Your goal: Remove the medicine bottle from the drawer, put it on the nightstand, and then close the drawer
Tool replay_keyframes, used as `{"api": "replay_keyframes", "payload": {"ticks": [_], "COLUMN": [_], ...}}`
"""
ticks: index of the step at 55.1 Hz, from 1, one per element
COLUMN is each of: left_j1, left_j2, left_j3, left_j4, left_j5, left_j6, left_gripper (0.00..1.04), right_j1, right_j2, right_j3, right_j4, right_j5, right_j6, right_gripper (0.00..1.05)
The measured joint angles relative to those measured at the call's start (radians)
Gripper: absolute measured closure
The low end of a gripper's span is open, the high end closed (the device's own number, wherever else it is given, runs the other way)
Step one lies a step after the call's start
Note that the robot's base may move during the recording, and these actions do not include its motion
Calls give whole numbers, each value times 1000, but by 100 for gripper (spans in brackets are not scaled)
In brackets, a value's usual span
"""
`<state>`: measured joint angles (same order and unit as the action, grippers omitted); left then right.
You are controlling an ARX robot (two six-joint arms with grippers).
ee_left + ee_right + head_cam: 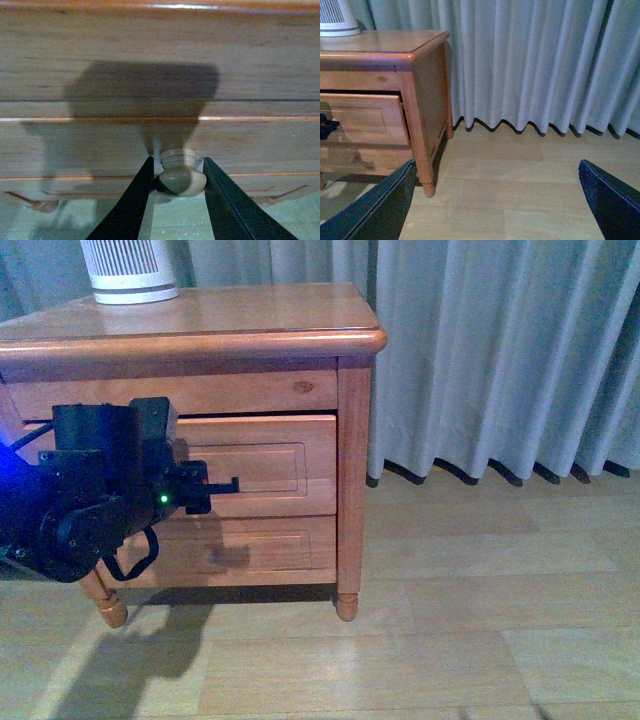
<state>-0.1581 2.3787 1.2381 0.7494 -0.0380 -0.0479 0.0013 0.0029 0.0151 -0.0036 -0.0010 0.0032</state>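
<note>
The step in hand looks like the opening of the drawer (268,466); the left gripper (178,166) has its two dark fingers (135,200) closed narrowly on the round knob (179,178), one on each side and both seemingly touching it, so I judge it clamped there. The drawer front stands a little proud of the nightstand (355,430), with a dark gap above it; that is too small an opening to reach into. The next move calls for a straight, level pull away from the cabinet, with the grip kept firm so the smooth knob does not slip out; a pull at an angle could jam the drawer or drag the light cabinet along the floor.

The right gripper (496,170) hangs wide open and empty, well off to the side of the cabinet over the floor; it seems the one free to reach in.

The medicine bottle is in no view; it is probably inside the drawer, though the gap shows only darkness. On top stands only a white ribbed device (128,270).
</note>
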Motion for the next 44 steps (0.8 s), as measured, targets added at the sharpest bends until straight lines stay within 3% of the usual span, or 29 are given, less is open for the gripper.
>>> {"api": "replay_keyframes", "payload": {"ticks": [44], "left_j1": [-83], "left_j2": [-365], "left_j3": [-782], "left_j4": [279], "left_j5": [-23], "left_j6": [-86], "left_gripper": [78], "right_j1": [0], "right_j2": [0], "right_j3": [0], "right_j4": [0], "right_j5": [0], "right_j6": [0], "right_gripper": [7]}}
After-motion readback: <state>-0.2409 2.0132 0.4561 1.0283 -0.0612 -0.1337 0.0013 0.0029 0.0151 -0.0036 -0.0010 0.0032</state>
